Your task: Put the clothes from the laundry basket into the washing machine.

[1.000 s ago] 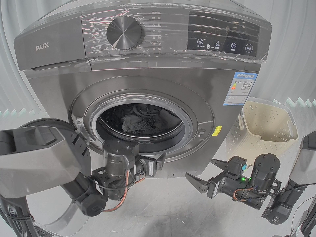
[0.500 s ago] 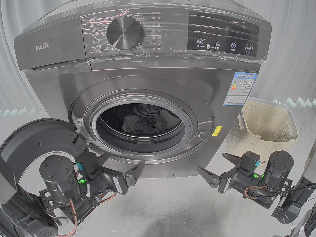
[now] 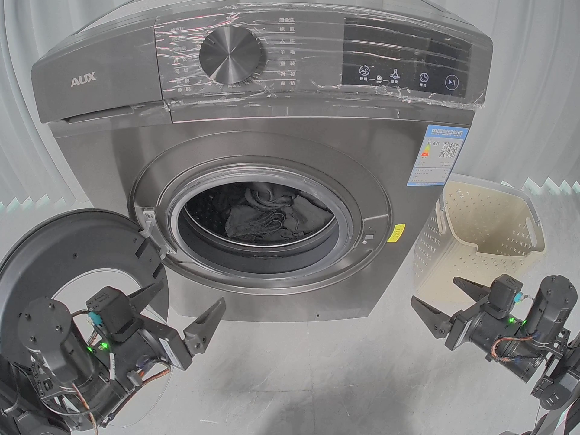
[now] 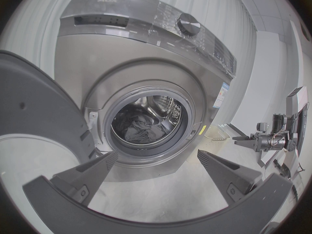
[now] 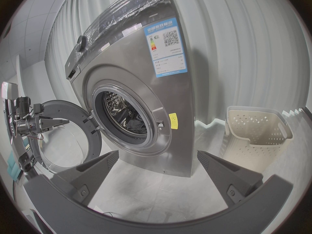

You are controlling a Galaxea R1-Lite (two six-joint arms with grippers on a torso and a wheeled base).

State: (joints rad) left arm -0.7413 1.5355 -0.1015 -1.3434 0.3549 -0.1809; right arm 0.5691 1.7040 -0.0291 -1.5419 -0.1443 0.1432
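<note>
1. The dark clothes (image 3: 266, 215) lay in the drum of the washing machine (image 3: 272, 134); the laundry basket (image 3: 483, 243) beside it looked empty.
2. The left gripper (image 3: 192, 292) and right gripper (image 3: 435, 290) hung wide open, holding nothing.
3. Loading seemed done; the next move was probably to shut the open door (image 3: 66, 243).

**Washer ahead, basket on its right**

Facing the washer (image 3: 254, 134) head-on across the floor (image 3: 314, 370). Finding clothes (image 3: 266, 212) lying inside its drum. Finding the door (image 3: 66, 243) hanging out to the left, the basket (image 3: 441, 261) standing just beside the right flank. Hovering the left gripper (image 3: 190, 294) before the door, the right gripper (image 3: 435, 290) before the basket, well apart.
</note>
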